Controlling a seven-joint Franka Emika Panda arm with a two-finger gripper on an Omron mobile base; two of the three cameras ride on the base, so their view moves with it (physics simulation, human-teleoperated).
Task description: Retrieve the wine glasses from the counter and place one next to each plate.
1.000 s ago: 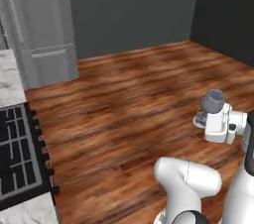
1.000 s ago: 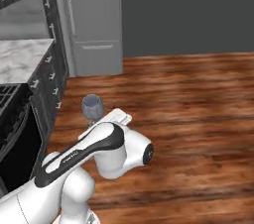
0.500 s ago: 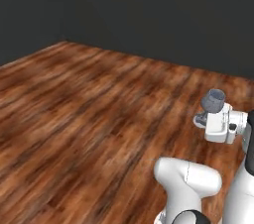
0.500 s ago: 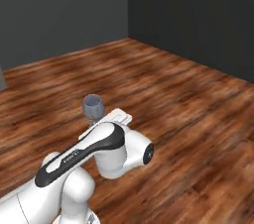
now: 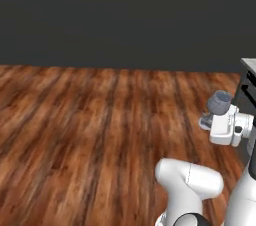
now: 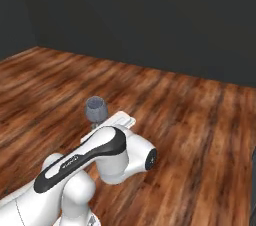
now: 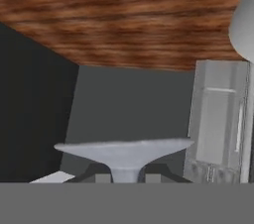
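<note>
A grey-blue wine glass (image 5: 220, 101) stands upright in my gripper (image 5: 220, 118), which is shut on its stem and carries it above the wooden floor. From the right base view the glass bowl (image 6: 95, 108) rises just beyond the gripper (image 6: 102, 124), over my white forearm. In the hand view the glass's round foot (image 7: 124, 149) spreads wide right above the fingertips (image 7: 102, 178), with the stem running down between them at the gripper (image 7: 125, 176). The plates are out of view.
Bare wooden floor (image 5: 90, 135) runs to a dark wall (image 5: 125, 15). A pale-topped dark unit's corner (image 5: 248, 82) shows at the right edge of the left base view. The hand view, turned upside down, holds a steel fridge (image 7: 218, 119).
The whole picture has swung: the base has turned, so the fridge, stove and marble top have left both base views. The arm and glass keep the same pose.
</note>
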